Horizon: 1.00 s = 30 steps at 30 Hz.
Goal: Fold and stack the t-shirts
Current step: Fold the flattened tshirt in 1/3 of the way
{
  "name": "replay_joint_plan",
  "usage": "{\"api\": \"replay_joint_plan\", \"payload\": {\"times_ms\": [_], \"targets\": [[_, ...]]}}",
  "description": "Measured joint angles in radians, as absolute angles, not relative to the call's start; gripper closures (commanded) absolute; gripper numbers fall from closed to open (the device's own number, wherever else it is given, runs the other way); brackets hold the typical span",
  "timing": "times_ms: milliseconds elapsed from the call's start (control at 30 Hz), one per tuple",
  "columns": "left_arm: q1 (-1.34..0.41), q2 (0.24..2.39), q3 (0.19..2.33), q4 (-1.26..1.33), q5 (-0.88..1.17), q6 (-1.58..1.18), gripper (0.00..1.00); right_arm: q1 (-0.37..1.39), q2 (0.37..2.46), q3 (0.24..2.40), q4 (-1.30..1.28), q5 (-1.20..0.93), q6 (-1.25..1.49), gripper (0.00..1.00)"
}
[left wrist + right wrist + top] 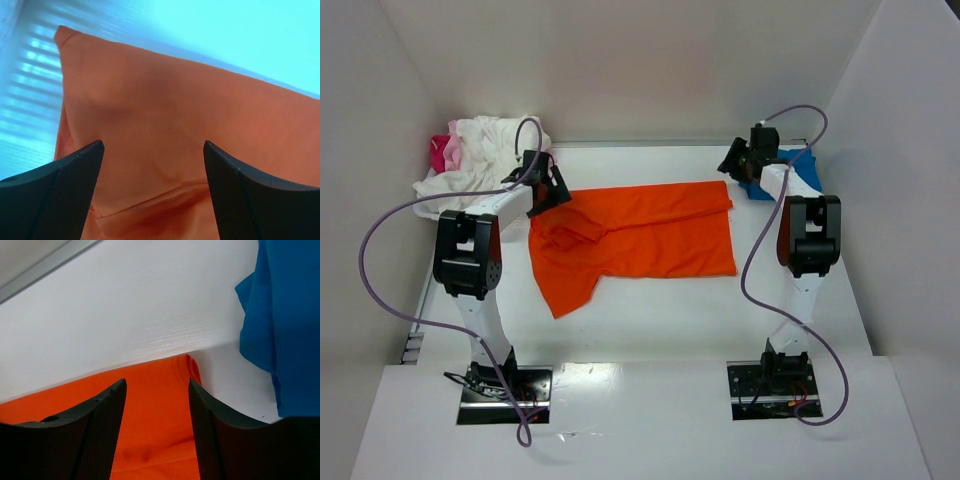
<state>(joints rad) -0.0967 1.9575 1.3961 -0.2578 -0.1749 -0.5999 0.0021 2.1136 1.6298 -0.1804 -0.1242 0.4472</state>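
Note:
An orange t-shirt [640, 240] lies spread across the middle of the table, partly folded, with one sleeve trailing toward the near left. My left gripper [548, 192] hovers over its far left corner, open, with the orange cloth [165, 125] showing between the fingers and nothing pinched. At the shirt's far right corner my right gripper [740, 160] is open too, above the orange hem [160, 405]. A blue t-shirt [790, 172] lies bunched at the far right, partly hidden by the right arm, and appears as blue cloth [280, 325] in the right wrist view. White and pink t-shirts [485, 150] are heaped at the far left.
White walls [640, 60] enclose the table at the back and both sides. Purple cables [380, 260] loop from each arm. The two arm bases [505, 385] are bolted at the near edge.

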Motion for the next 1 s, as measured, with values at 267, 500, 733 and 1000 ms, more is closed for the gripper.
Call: {"api": "replay_joint_plan", "payload": {"times_ms": [267,500,733,1000], "targets": [[-0.083,1.958,1.398,-0.258,-0.243,-0.642,0.12,0.002,2.158,1.637,-0.188,-0.142,0.447,0.42],[-0.059,1.958,1.398,-0.255,-0.283,-0.682,0.15,0.002,2.167,1.639,-0.187,-0.152,0.440,0.42],[-0.053,1.971,1.393,-0.240,-0.295,-0.689,0.28,0.002,2.179,1.652,-0.188,-0.155,0.435,0.42],[-0.053,1.997,1.403,-0.237,-0.290,-0.687,0.37,0.002,2.183,1.655,-0.196,-0.155,0.428,0.43]]}}
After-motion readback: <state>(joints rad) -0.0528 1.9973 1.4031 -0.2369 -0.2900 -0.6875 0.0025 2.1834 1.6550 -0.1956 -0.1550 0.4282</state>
